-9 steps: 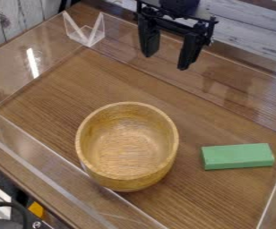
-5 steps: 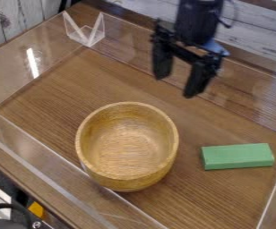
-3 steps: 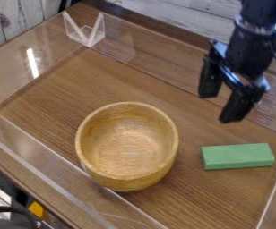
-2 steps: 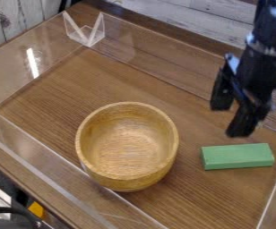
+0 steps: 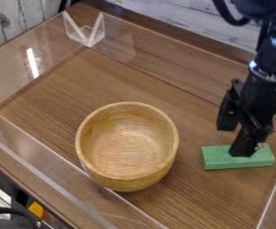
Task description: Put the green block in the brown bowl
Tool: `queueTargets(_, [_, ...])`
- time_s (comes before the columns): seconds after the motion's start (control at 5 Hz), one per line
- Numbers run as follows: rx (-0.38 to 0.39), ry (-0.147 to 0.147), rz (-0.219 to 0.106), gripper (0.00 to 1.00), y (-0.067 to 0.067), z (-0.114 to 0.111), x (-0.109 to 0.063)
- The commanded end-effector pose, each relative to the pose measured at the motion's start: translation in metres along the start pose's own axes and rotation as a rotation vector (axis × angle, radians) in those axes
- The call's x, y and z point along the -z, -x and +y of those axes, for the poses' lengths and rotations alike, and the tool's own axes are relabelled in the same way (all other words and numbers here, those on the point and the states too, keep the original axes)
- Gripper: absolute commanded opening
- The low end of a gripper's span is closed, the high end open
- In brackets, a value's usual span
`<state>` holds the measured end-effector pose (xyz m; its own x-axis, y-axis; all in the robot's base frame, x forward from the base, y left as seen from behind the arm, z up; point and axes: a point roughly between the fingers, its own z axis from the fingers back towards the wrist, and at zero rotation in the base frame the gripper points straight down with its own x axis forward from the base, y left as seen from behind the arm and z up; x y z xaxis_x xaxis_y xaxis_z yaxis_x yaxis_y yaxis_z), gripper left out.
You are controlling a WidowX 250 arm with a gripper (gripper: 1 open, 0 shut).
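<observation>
the flat rectangular matte green block point(image 5: 237, 157) is laid flat on the wood-grain desk point(image 5: 128, 80), its long axis running from nine to three o'clock, at three o'clock of the round light-brown wooden bowl point(image 5: 127, 144). the black pincer point(image 5: 237, 131) is held spread wide, empty, over the block's middle. no writing can be read.

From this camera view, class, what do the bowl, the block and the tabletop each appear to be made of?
Brown bowl: likely turned wood, light, matte, with visible grain rings and thick walls.
Green block: plain matte green, no grain; painted wood, foam or plastic, the look leaves it open.
Tabletop: dark wood-grain surface, slightly glossy; possibly laminate rather than solid wood.
</observation>
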<state>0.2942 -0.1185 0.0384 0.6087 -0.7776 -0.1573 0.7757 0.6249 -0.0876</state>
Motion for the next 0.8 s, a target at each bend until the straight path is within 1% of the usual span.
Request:
queueTargets(0.0, [0.046,-0.014,-0.055,1.0,-0.018,0.003,-0.012])
queueTargets(0.2, [0.063,0.006,-0.047,1.0,-0.022,0.006,-0.017])
queueTargets(0.4, [0.07,0.03,-0.043,1.0,-0.023,0.008,-0.023])
queueTargets(0.6, [0.02,0.061,-0.048,1.0,-0.024,0.002,-0.013])
